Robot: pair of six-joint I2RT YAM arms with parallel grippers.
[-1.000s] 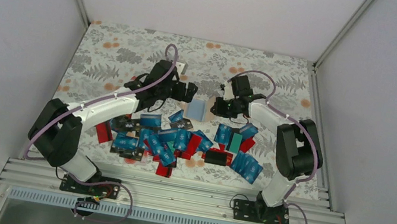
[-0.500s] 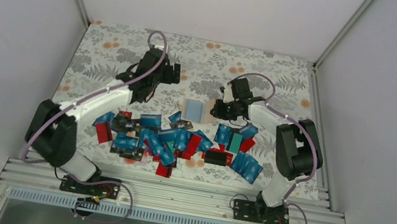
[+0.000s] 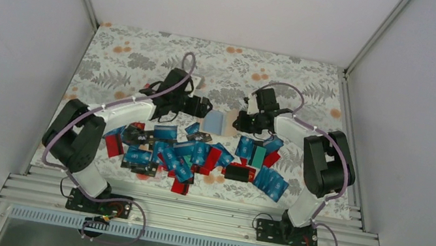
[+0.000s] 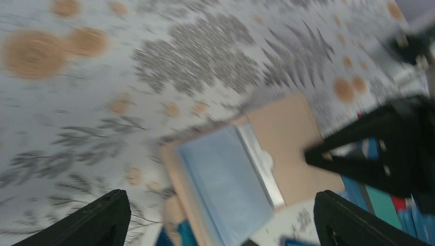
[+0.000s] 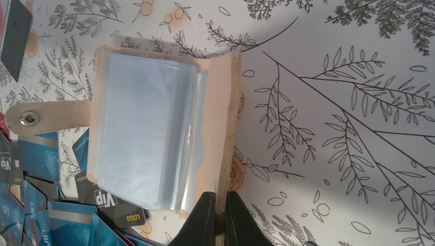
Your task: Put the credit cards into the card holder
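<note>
The tan card holder (image 3: 214,121) lies open on the flowered cloth, its clear sleeves (image 5: 143,133) facing up and its snap strap (image 5: 46,118) stretched out. My right gripper (image 5: 220,218) is shut on the edge of the holder's tan cover; in the top view it (image 3: 237,121) sits at the holder's right side. My left gripper (image 3: 205,104) is open and empty just left of the holder, which shows blurred between its spread fingers in the left wrist view (image 4: 287,138). The credit cards (image 3: 197,156), mostly blue with some red, black and teal, lie heaped in front of the holder.
A black VIP card (image 5: 110,205) and blue cards (image 5: 31,205) lie right against the holder's near edge. White walls stand close on both sides of the cloth (image 3: 140,58). An aluminium rail (image 3: 187,214) runs along the near edge.
My left arm swung away to the back left, then came back; its open gripper is beside the holder again. My right gripper has kept its hold on the cover.
</note>
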